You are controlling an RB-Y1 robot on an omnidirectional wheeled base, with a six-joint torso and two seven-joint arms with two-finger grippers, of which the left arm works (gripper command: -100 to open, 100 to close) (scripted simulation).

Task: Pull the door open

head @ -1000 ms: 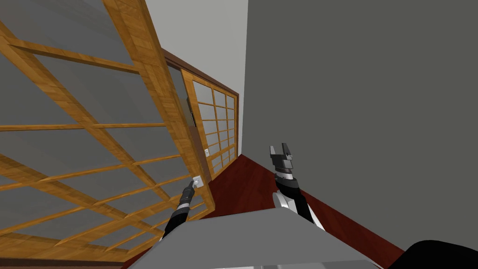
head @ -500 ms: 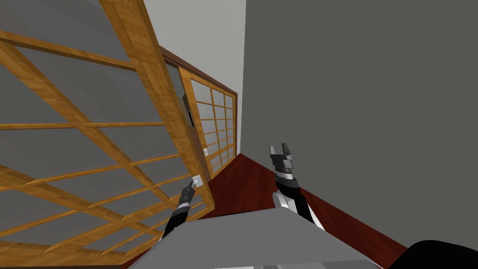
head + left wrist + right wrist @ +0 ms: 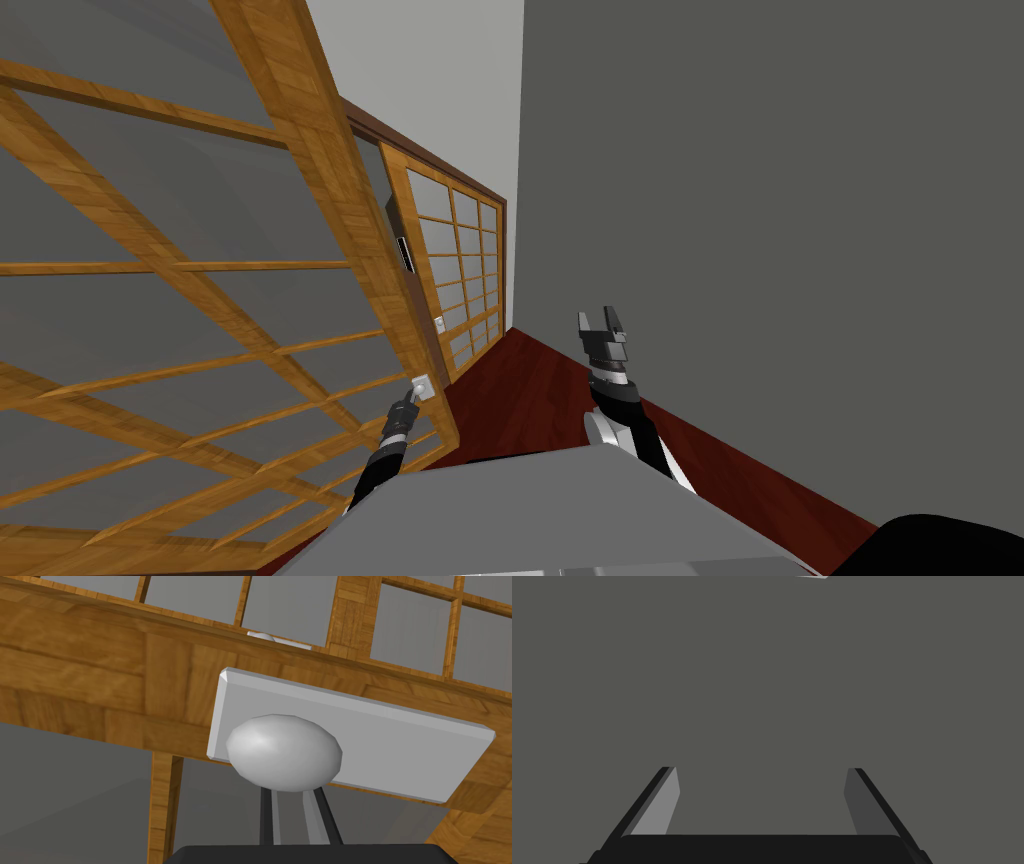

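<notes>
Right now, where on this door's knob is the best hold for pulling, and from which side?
Take the rounded knob by its sides, just behind the bulge, coming square to the door face. It stands proud of a flat grey plate, so jaws closed there should hook it. The left gripper sits there.

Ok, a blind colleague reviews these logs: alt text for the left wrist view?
The left gripper is shut on a light grey oval knob, set on a pale grey rectangular plate on the brown wooden lattice door.

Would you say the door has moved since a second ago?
Yes, slightly: the door has swung toward me, baring more of its dark latch edge against the fixed brown frame.
</notes>
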